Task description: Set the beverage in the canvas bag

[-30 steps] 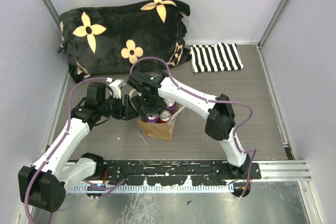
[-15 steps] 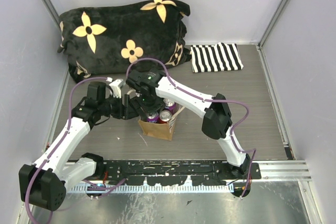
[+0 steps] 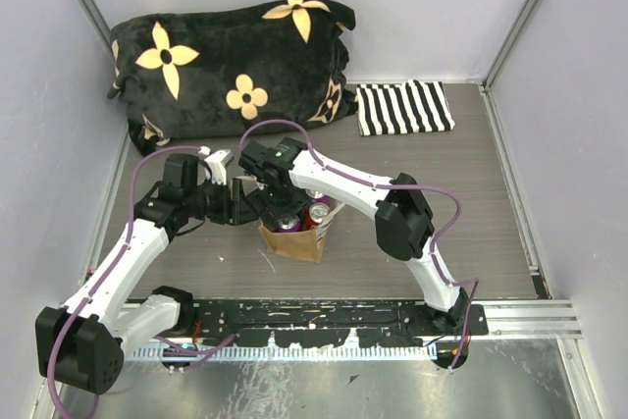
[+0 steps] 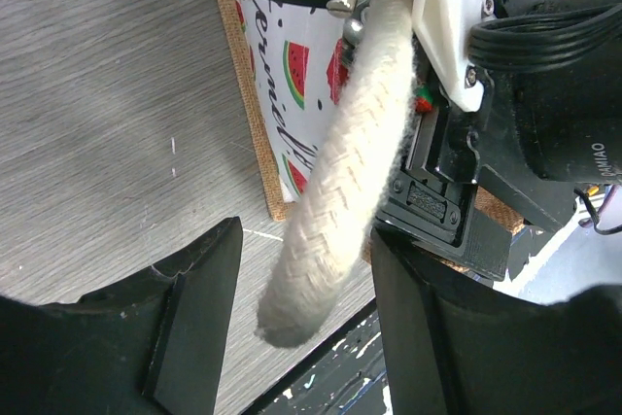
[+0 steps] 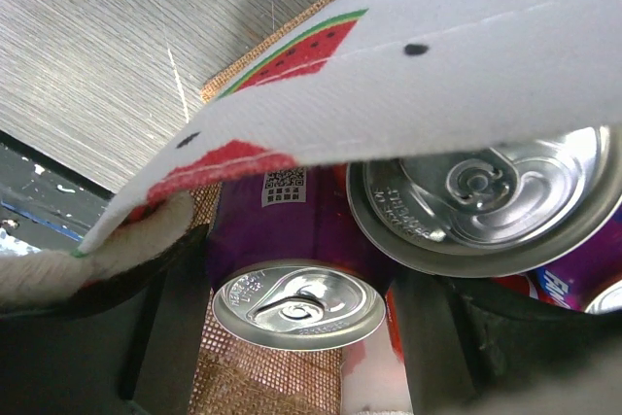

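Note:
The tan canvas bag (image 3: 299, 240) stands upright mid-table and has a watermelon-print lining (image 5: 389, 75). My right gripper (image 3: 281, 207) reaches down into it. In the right wrist view its fingers (image 5: 301, 264) are closed on the sides of a purple beverage can (image 5: 292, 308) above the burlap floor (image 5: 262, 376). A second can (image 5: 476, 191) stands beside it. My left gripper (image 3: 243, 205) is at the bag's left rim. Its jaws (image 4: 306, 230) stand apart around a cream rope handle (image 4: 340, 172), with a gap on one side.
A black flowered cushion (image 3: 231, 66) lies at the back left. A striped cloth (image 3: 402, 107) lies at the back right. Grey walls close in the table's sides. A black rail (image 3: 334, 316) runs along the near edge.
My right gripper has sunk lower into the bag with the can, and the arm's elbow has shifted left. The left gripper has stayed at the handle.

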You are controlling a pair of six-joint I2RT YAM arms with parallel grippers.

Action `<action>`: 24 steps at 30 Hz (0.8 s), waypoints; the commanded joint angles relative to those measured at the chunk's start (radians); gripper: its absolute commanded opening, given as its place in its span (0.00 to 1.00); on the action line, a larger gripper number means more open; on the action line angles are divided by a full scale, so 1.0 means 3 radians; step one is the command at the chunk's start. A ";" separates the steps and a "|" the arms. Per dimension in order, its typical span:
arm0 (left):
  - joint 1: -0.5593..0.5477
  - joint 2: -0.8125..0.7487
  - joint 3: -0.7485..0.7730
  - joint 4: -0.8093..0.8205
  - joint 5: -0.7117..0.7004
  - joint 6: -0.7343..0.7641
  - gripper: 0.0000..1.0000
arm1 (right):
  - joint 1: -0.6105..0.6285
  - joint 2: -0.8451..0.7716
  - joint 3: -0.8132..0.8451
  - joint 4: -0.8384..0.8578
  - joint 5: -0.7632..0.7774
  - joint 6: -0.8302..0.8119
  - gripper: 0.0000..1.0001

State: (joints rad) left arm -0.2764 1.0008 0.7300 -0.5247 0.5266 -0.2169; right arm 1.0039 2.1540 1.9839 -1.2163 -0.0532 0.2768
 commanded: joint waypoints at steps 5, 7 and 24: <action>0.0003 0.0025 -0.0010 0.0215 0.0070 -0.0038 0.63 | 0.0102 -0.0062 0.0270 0.0159 -0.0110 -0.0083 0.49; 0.0005 0.0035 -0.0005 0.0220 0.0075 -0.0038 0.63 | 0.0103 -0.0054 0.0367 0.0123 -0.0093 -0.0077 0.57; 0.0003 0.0108 0.0022 0.0271 0.0088 -0.0043 0.63 | 0.0101 -0.0120 0.0623 0.0027 0.0182 0.0015 1.00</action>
State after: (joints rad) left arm -0.2710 1.0267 0.7277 -0.5289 0.5316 -0.2169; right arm 0.9916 2.1643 2.1078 -1.2613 0.0067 0.2760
